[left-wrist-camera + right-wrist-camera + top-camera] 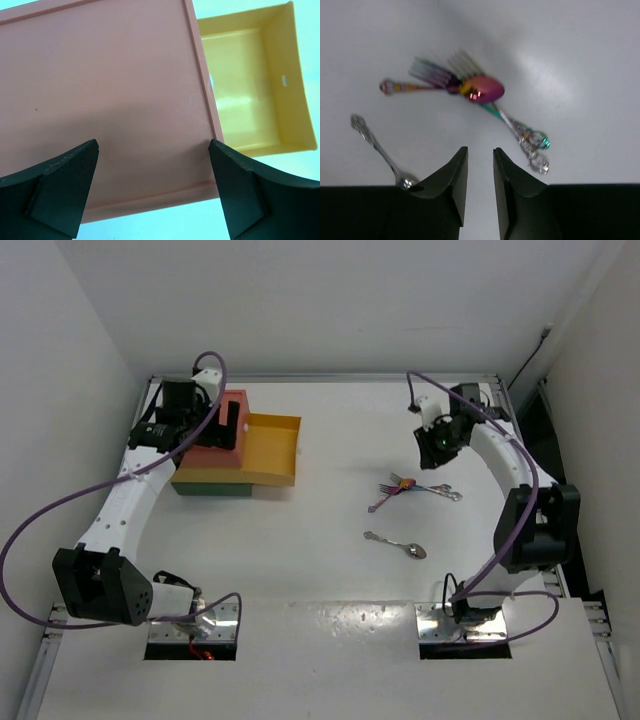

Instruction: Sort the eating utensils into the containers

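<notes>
Progress is looking nil: nearest, a silver metal spoon [396,543] is lying on the white tabletop [300,570]. Beyond it are rainbow-tinted metal forks and spoons [410,487], and the right claw [480,152] is hovering above them, nearly together, empty. Farthest, the left claw [153,146] is gaping over the red-orange-topped drawer stack [100,90]; its yellow drawer [285,115] is sitting open, empty.

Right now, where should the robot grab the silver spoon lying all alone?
Grab the silver spoon by the middle of its thin handle, straight down from above. It lies flat on the table, apart from the other cutlery, so nothing blocks the way.
</notes>
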Robot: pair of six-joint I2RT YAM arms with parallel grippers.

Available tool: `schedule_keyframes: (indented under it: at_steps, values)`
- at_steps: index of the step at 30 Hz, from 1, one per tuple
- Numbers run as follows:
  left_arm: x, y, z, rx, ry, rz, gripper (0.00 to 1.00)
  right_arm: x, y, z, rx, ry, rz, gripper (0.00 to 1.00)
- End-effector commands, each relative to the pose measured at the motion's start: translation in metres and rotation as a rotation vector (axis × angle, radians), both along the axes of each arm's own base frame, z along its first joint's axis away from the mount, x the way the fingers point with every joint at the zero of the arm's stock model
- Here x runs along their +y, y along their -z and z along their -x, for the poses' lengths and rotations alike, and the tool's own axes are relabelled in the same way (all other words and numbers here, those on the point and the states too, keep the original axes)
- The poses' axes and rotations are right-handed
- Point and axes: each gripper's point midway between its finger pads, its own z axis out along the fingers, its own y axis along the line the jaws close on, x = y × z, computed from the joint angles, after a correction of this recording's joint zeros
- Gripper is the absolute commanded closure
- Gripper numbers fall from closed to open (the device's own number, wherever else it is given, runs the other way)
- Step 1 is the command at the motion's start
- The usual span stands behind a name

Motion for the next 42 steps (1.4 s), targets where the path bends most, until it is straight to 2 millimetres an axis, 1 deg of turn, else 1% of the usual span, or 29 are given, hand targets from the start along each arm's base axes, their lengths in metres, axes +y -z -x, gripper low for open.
schedule_keyframes:
  at_steps: [1,3,4,5,6,7,8,10,11,12,13,14,15,18,21,25,26,27,29,30,32,33,35,36,37,38,40,41,42]
  values:
    - [-0.005,0.01,0.025,0.055,0.058,-0.05,0.0,-0.023,0.026,0.069,0.153,-0.197,0.136,0.73]
    - [-0.009,0.011,0.028,0.054,0.068,-0.059,0.0,-0.019,0.036,0.1,0.202,-0.305,0.14,0.71]
    - [-0.007,0.011,0.027,0.053,0.058,-0.067,0.0,-0.017,0.038,0.107,0.198,-0.334,0.146,0.68]
    - [-0.007,0.011,0.027,0.053,0.058,-0.067,0.0,-0.013,0.037,0.119,0.197,-0.359,0.131,0.66]
    - [-0.011,0.011,0.028,0.053,0.069,-0.067,0.0,-0.009,0.037,0.123,0.193,-0.376,0.132,0.64]
    - [-0.009,0.011,0.028,0.052,0.062,-0.073,0.0,-0.004,0.037,0.128,0.192,-0.393,0.123,0.63]
    - [-0.01,0.011,0.028,0.053,0.055,-0.065,0.0,0.005,0.041,0.139,0.214,-0.437,0.126,0.61]
    - [-0.014,0.014,0.027,0.063,0.058,-0.058,0.0,0.015,0.044,0.15,0.226,-0.476,0.128,0.6]
    - [-0.014,0.014,0.027,0.063,0.058,-0.058,0.0,0.025,0.047,0.162,0.236,-0.523,0.133,0.6]
    - [-0.014,0.017,0.026,0.074,0.052,-0.053,0.0,0.031,0.05,0.165,0.236,-0.551,0.136,0.58]
    - [-0.014,0.013,0.025,0.063,0.052,-0.051,0.0,0.035,0.05,0.167,0.225,-0.553,0.143,0.58]
    - [-0.015,0.013,0.025,0.062,0.051,-0.059,0.0,0.04,0.054,0.175,0.24,-0.586,0.162,0.58]
    - [-0.015,0.013,0.025,0.062,0.051,-0.059,0.0,0.046,0.054,0.174,0.229,-0.593,0.161,0.58]
    - [-0.012,0.013,0.025,0.06,0.035,-0.072,0.0,0.052,0.07,0.183,0.263,-0.612,0.206,0.58]
    - [-0.008,0.012,0.024,0.059,0.009,-0.081,0.0,0.058,0.083,0.185,0.263,-0.623,0.25,0.58]
    - [-0.003,0.016,0.025,0.065,-0.01,-0.098,0.0,0.059,0.102,0.178,0.245,-0.621,0.322,0.58]
    - [-0.003,0.013,0.026,0.057,-0.011,-0.097,0.0,0.062,0.104,0.176,0.238,-0.622,0.333,0.58]
    - [-0.003,0.011,0.024,0.048,-0.011,-0.095,0.0,0.058,0.108,0.174,0.236,-0.616,0.355,0.6]
    - [-0.003,0.011,0.024,0.047,-0.011,-0.095,0.0,0.062,0.114,0.174,0.237,-0.628,0.378,0.62]
    - [-0.003,0.011,0.024,0.047,-0.011,-0.095,0.0,0.059,0.118,0.174,0.239,-0.624,0.394,0.62]
    - [-0.003,0.008,0.025,0.038,-0.011,-0.093,0.0,0.064,0.12,0.174,0.23,-0.638,0.404,0.65]
    - [-0.003,0.008,0.025,0.038,-0.011,-0.093,0.0,0.061,0.123,0.173,0.224,-0.633,0.417,0.65]
    - [0.0,0.007,0.023,0.03,-0.021,-0.091,0.0,0.062,0.125,0.174,0.206,-0.649,0.442,0.69]
    - [0.0,0.007,0.023,0.031,-0.027,-0.084,0.0,0.059,0.127,0.171,0.194,-0.63,0.463,0.72]
    - [0.0,0.007,0.023,0.031,-0.027,-0.084,0.0,0.057,0.13,0.173,0.193,-0.636,0.477,0.83]
    - [0.0,0.007,0.023,0.031,-0.027,-0.084,0.0,0.058,0.13,0.174,0.187,-0.644,0.49,0.87]
    - [0.0,0.007,0.023,0.031,-0.027,-0.084,0.0,0.056,0.129,0.17,0.174,-0.625,0.506,0.95]
    - [0.0,0.007,0.023,0.031,-0.027,-0.084,0.0,0.06,0.124,0.165,0.147,-0.629,0.513,0.97]
    - [0.0,0.007,0.023,0.031,-0.027,-0.084,0.0,0.06,0.124,0.169,0.156,-0.64,0.518,0.99]
